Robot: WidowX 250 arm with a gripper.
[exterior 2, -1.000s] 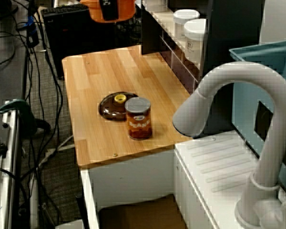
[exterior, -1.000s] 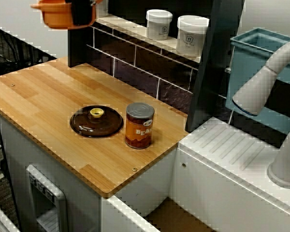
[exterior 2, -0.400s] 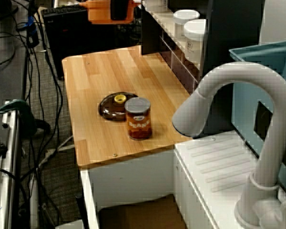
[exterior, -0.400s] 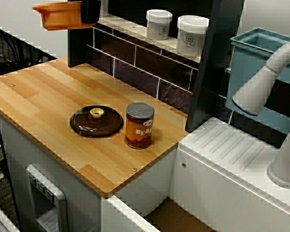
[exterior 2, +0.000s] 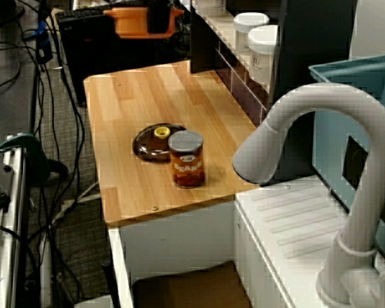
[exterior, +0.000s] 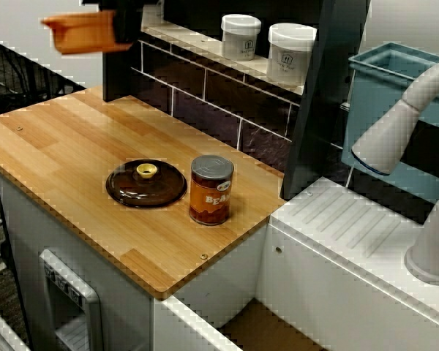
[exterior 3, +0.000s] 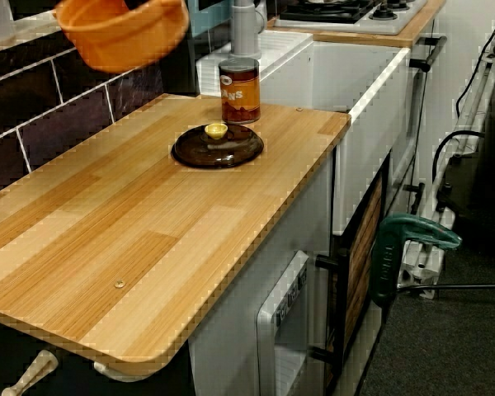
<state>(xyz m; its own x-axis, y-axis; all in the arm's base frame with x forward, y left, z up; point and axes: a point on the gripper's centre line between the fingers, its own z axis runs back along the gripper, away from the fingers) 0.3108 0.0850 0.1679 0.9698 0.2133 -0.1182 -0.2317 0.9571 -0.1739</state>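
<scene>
My gripper hangs high over the back left corner of the wooden counter, shut on the rim of an orange pot. The view over the faucet shows the pot beyond the counter's far end, with the dark gripper at its right side. Seen along the counter from its far end, the pot tilts in the air and the gripper is mostly out of frame. A brown lid with a yellow knob lies flat on the counter. Just right of it stands a bean can.
Two white jars stand on the shelf above the dark tiled backsplash. A grey faucet, a white sink unit and a blue bin lie right of the counter. A green clamp and cables sit beside the cabinet.
The gripper has carried the orange pot a little left, away from the shelf, and turned it in the air. The lid and the can have not moved.
</scene>
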